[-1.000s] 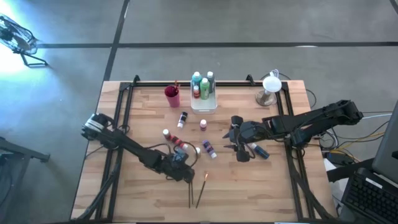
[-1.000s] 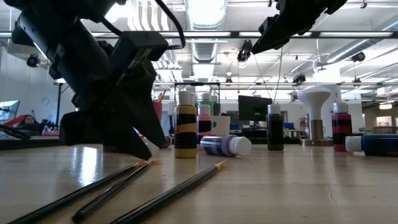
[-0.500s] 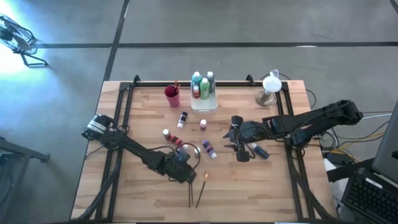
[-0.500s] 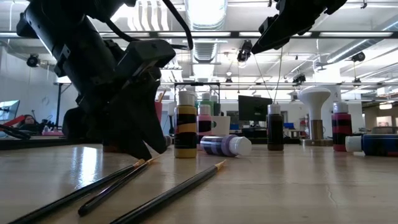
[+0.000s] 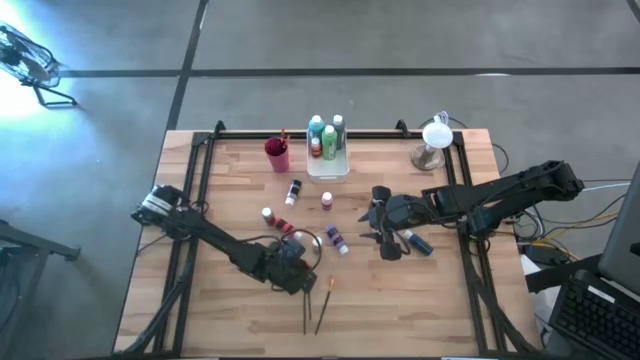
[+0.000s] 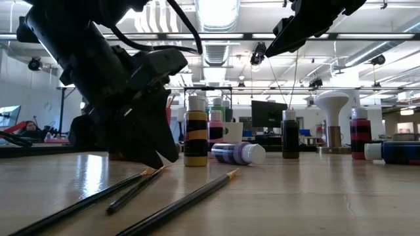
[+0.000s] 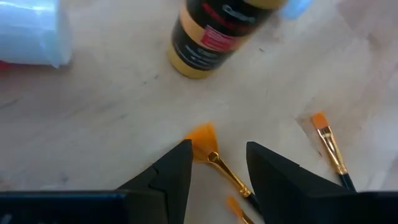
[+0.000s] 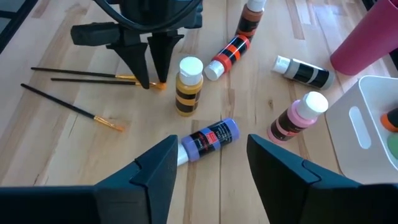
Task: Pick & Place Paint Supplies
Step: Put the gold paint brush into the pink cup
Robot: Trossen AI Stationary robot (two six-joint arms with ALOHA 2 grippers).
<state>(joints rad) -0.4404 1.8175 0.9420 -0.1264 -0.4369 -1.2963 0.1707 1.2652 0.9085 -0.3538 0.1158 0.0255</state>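
Two thin dark paintbrushes (image 8: 87, 76) lie side by side near the table's front, and a third (image 5: 324, 305) lies to their right. My left gripper (image 7: 216, 149) is low over their bristle ends, open. Its fingers stand on either side of the fan-tipped brush's metal ferrule (image 7: 227, 174). An ochre paint bottle (image 8: 188, 87) stands upright just beyond. My right gripper (image 8: 211, 155) hangs open, well above the table, over a purple bottle (image 8: 208, 140) that lies on its side. My left gripper comes down slanting from the table's left, one finger (image 7: 177, 165) on each side of the fan brush's ferrule. I cannot tell whether either finger touches the brush. The brush's handle (image 6: 128, 196) points toward the table's near edge.
A pink bottle (image 8: 298, 118) stands upright; a black one (image 8: 303, 70), a red-striped one (image 8: 227, 53) and a blue one (image 5: 415, 242) lie on their sides mid-table. At the back stand the white tray (image 5: 328, 170) with green bottles, the magenta cup (image 5: 277, 155) and a white lamp (image 5: 433, 140).
My left gripper has tipped at the wrist while staying over the brush tips. One of the two brushes beneath it has shifted: in the low view its handle end now shows higher and nearer the gripper, while its bristle end stays by the fingers.
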